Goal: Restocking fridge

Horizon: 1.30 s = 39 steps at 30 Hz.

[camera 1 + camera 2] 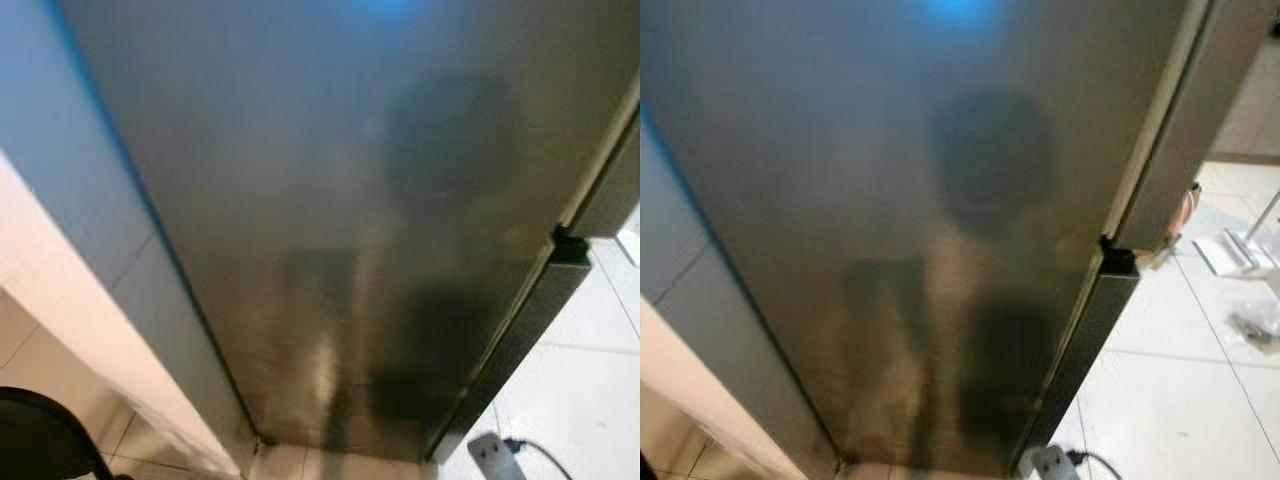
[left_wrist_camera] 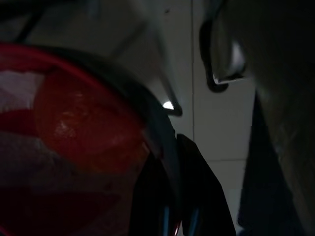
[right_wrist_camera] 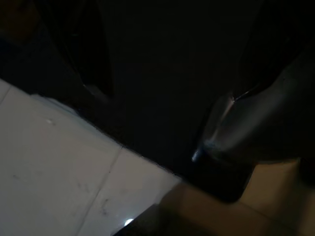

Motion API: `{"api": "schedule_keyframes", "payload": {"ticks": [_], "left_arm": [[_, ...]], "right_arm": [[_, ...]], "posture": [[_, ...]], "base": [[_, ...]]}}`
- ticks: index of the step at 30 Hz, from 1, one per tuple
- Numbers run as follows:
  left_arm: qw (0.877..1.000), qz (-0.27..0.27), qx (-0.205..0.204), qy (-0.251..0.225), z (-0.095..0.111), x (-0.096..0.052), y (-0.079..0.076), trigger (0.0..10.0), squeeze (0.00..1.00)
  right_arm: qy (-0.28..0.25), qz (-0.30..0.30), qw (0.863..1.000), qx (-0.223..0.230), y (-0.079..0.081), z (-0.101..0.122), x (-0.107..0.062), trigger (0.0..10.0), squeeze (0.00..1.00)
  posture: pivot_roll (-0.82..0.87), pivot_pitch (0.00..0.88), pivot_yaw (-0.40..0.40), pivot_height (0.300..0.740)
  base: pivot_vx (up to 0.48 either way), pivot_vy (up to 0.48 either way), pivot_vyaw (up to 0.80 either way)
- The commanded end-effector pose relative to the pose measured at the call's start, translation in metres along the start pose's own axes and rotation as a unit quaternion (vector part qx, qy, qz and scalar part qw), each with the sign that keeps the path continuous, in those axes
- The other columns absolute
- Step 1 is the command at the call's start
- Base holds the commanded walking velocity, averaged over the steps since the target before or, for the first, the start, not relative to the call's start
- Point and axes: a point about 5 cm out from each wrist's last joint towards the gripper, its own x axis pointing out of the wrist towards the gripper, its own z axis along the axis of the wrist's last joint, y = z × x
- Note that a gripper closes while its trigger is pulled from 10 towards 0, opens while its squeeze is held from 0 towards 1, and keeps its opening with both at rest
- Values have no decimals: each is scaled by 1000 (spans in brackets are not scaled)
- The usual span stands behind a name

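Note:
The fridge's steel side (image 1: 340, 200) stands right in front of me, and my dim reflection shows in it. The fridge's right edge (image 1: 1110, 255) has a black notch partway down. In the dark left wrist view a red round container (image 2: 83, 132) with a dark rim sits close against the camera. My left gripper (image 2: 165, 196) is shut on it, with one black finger (image 2: 202, 196) on each side of the rim. The right wrist view is very dark, with pale floor tiles (image 3: 54, 167) and a silvery shape (image 3: 246, 132).
A pale counter side (image 1: 60, 290) runs along the fridge's left, with a black chair (image 1: 35, 435) below it. A power strip with a cable (image 1: 1050, 462) lies on the white tiles at the fridge's right foot. Loose items (image 1: 1240, 255) lie on the floor further right.

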Motion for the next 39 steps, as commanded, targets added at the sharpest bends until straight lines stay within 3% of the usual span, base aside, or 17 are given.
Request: {"api": "schedule_keyframes", "payload": {"ticks": [1,14,34,39], "left_arm": [[1000,-2,6,-23,13,1,-1,10000,0],[1000,-2,6,-25,13,0,0,10000,0],[1000,-3,6,-28,14,0,1,10000,0],[1000,-2,6,-27,14,0,1,10000,0]], "right_arm": [[3,-2,1000,0,-3,-2,0,10000,0],[8,-3,1000,-3,-3,-4,-1,10000,0],[-3,-5,1000,12,-5,0,-1,10000,0],[-31,-2,999,12,-7,12,0,10000,0]], "posture": [[-34,0,0,740],[-33,0,-1,740],[-35,0,3,740],[-36,0,2,740]], "base": [[0,0,0],[0,0,0],[0,0,-799],[0,0,0]]}}
